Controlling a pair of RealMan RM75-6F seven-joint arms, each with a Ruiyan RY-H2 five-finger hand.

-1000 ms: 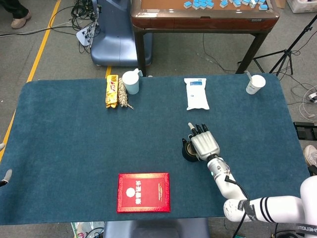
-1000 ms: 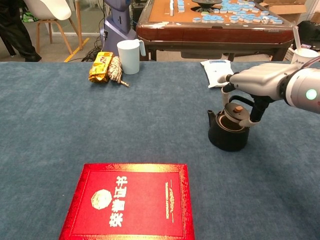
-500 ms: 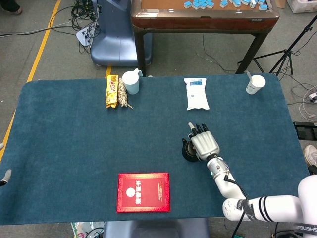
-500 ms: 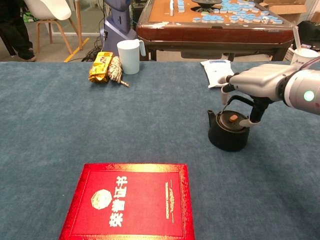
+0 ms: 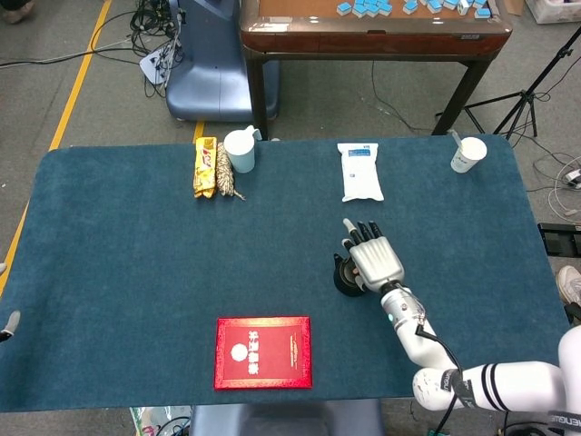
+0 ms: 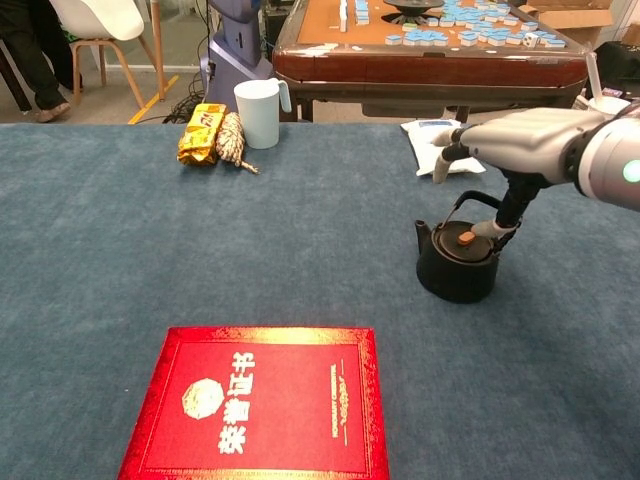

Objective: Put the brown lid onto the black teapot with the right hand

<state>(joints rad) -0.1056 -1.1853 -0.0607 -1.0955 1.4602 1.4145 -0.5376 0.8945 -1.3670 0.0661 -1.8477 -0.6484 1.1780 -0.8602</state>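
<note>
One thing bugs me: the brown lid [image 6: 466, 238] sits on the black teapot [image 6: 458, 266], right of centre, but the right hand [image 6: 510, 140] hovers above, fingers spread, holding nothing. Its thumb looks close to the handle, could snag it.

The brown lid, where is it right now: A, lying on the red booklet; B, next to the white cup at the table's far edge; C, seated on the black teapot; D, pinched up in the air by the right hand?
C: the brown lid sits in the mouth of the black teapot, with the right hand above it and holding nothing.
</note>
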